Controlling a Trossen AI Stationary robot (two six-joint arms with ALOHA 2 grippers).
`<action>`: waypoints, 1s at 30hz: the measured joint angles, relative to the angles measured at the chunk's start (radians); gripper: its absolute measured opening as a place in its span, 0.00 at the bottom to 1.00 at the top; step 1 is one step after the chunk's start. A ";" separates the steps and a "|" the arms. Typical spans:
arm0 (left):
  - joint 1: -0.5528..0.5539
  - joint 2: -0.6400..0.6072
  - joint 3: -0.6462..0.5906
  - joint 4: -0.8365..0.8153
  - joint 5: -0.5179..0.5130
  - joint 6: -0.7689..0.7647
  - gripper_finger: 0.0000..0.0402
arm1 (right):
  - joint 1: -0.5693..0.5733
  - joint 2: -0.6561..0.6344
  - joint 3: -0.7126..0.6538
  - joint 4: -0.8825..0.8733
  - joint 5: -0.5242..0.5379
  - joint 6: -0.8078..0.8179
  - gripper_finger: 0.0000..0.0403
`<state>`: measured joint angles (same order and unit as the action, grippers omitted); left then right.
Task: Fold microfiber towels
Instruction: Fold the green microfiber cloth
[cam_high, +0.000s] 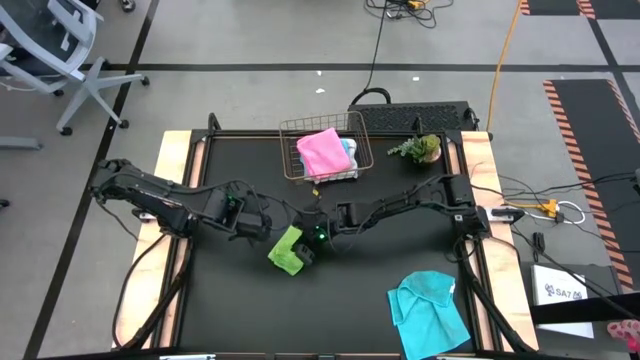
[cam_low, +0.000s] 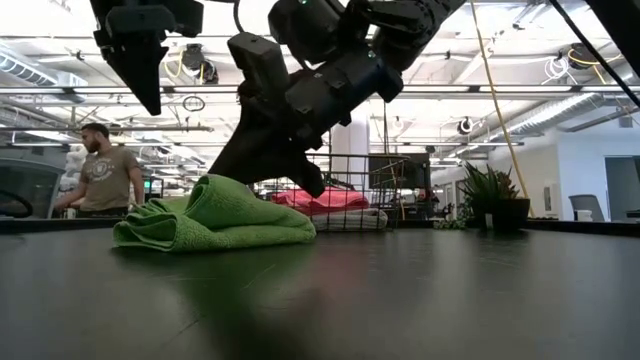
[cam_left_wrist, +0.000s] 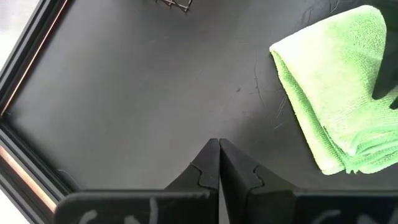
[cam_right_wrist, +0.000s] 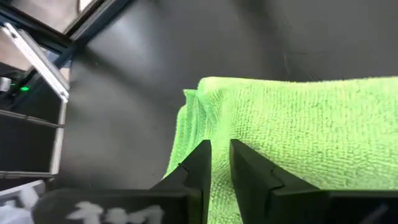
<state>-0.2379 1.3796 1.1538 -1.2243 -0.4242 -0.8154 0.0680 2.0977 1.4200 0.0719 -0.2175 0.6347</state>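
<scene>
The right gripper (cam_right_wrist: 217, 154) hovered over the folded lime green towel (cam_high: 286, 250), its jaws nearly together with a slim gap and nothing pinched, while the left gripper (cam_left_wrist: 218, 152), jaws pressed together and empty, sat just beside that towel on the black table (cam_high: 240, 310).

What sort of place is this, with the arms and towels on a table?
Probably a robotics lab in an open office or workshop. The black table stands on a taped floor with loose cables, an office chair beside it, and the low view shows industrial ceiling lights and a person at a workstation.
</scene>
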 joint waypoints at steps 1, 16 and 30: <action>0.000 0.000 0.000 0.000 0.000 -0.003 0.03 | 0.006 0.002 0.000 -0.001 0.014 -0.001 0.11; 0.001 0.000 0.000 0.007 -0.004 -0.022 0.04 | 0.018 0.082 -0.001 0.054 -0.046 0.043 0.06; 0.001 0.010 0.001 0.227 0.017 0.074 0.01 | 0.017 -0.179 0.000 -0.009 -0.068 -0.077 0.07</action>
<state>-0.2372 1.3894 1.1549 -0.9974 -0.4074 -0.7409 0.0853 1.9186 1.4200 0.0633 -0.2856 0.5575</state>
